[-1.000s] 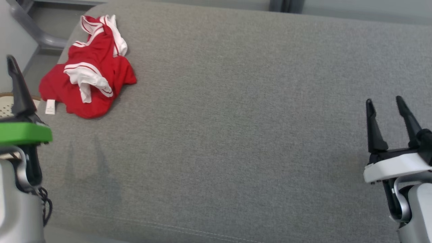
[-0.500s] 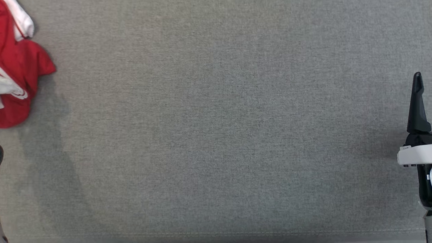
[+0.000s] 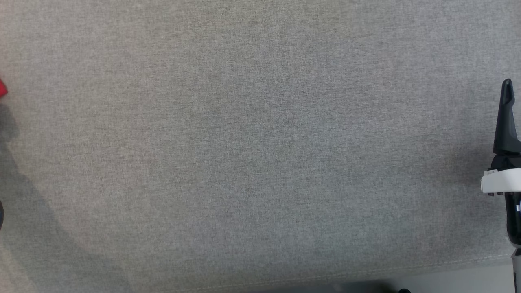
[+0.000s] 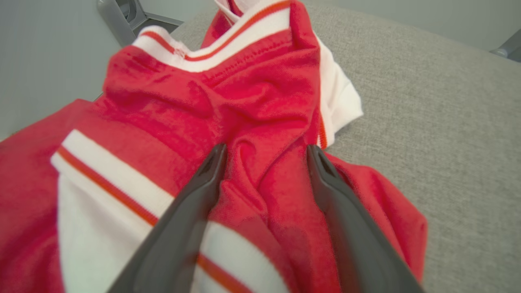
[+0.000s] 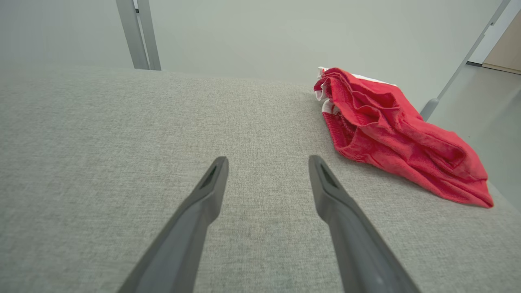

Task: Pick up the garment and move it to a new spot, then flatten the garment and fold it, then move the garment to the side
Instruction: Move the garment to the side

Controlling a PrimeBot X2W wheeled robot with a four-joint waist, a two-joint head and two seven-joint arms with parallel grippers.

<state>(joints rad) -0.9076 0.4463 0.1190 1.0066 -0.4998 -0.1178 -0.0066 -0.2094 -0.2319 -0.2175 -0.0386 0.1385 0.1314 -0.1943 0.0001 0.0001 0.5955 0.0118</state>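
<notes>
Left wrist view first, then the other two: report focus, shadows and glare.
Left wrist view: the garment is soft with close-range blur, worst toward the bottom edge, around the left gripper and its jaws. Right wrist view: garment sharp, flat even light, faint shadow beneath it on the grey cushion. Head view: broad soft shadows at lower left; no glare.

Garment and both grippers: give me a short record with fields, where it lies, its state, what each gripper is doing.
garment: red with white striped trim, crumpled
location: on grey fabric surface, near its edge
left gripper: open, fingertips astride a red fold
right gripper: open, above bare surface, apart from garment
stage: not yet lifted
</notes>
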